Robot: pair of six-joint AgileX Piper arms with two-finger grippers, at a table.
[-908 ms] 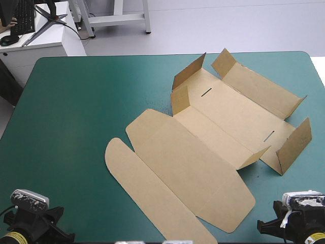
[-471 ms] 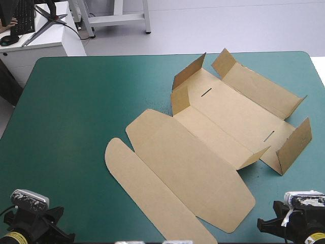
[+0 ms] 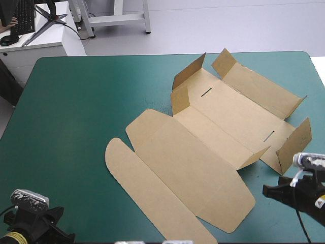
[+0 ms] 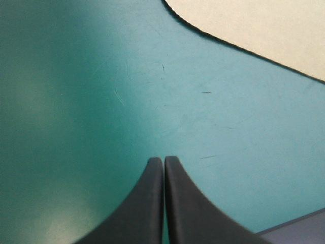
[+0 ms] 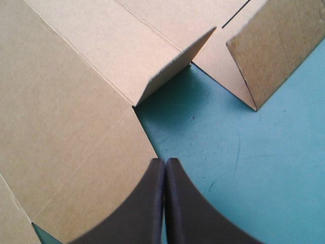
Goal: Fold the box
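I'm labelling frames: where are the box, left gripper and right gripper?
box [image 3: 193, 162], high view, middle of its large flat panel.
left gripper [image 4: 163, 159], left wrist view, where its shut fingertips meet.
right gripper [image 5: 164, 161], right wrist view, where its shut fingertips meet.

Teal-green cover [image 3: 91, 101] runs wide ahead of the left gripper [image 4: 163, 160], faintly scratched close by. Past the table's far edge lies pale grey floor [image 3: 228, 25], evenly lit. Far ahead and leftward stands a white desk [image 3: 45, 43] with a black keyboard [image 3: 23, 18], and a white metal frame [image 3: 119, 20] beside it.
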